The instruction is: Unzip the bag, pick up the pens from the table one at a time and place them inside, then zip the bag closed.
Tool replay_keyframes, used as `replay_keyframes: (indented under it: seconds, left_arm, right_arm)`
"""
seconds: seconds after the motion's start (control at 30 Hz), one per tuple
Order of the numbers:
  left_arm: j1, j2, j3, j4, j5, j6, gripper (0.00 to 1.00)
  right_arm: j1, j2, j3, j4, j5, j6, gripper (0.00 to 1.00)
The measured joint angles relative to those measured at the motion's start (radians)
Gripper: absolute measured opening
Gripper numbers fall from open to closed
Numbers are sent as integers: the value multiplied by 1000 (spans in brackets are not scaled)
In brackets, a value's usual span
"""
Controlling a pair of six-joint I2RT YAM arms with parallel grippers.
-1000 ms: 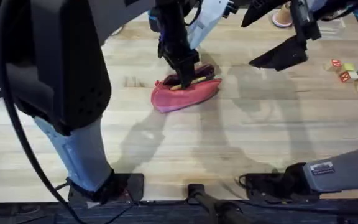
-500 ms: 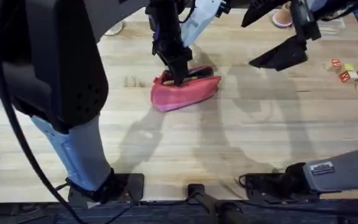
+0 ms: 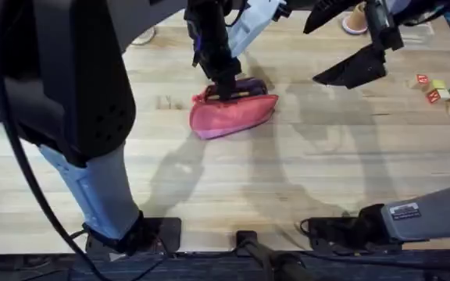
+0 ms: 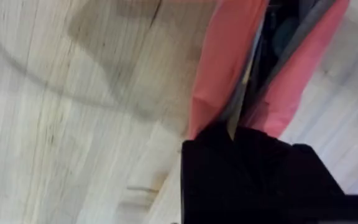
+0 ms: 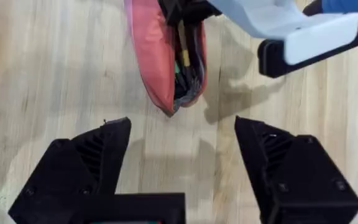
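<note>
My left gripper (image 3: 226,87) sat at the bag's (image 3: 233,115) far edge, over its open mouth; I could not tell whether it pinched anything. The bag lay mid-table (image 3: 287,179), long axis crosswise. My right gripper (image 5: 182,163), spread wide, hung well apart.

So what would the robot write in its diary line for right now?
left gripper: at open top of bag | right gripper: open, raised | pens: inside bag
</note>
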State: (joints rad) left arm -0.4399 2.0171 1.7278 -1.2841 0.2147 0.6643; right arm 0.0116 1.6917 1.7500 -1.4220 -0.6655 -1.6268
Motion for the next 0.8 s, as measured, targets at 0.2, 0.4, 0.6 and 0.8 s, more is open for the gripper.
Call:
replay_keyframes:
  seconds: [0.2, 0.4, 0.6, 0.8]
  left_arm:
    - [5, 0, -47, 29, 19, 37, 43]
    - [5, 0, -48, 24, 27, 47, 44]
    - [5, 0, -48, 24, 28, 54, 77]
    - [2, 0, -51, 25, 40, 61, 937]
  right_arm:
    - [0, 0, 0, 0, 0, 0, 996]
    - [0, 0, 0, 0, 0, 0, 996]
    - [0, 0, 0, 0, 0, 0, 996]
    - [0, 0, 0, 1, 0, 0, 996]
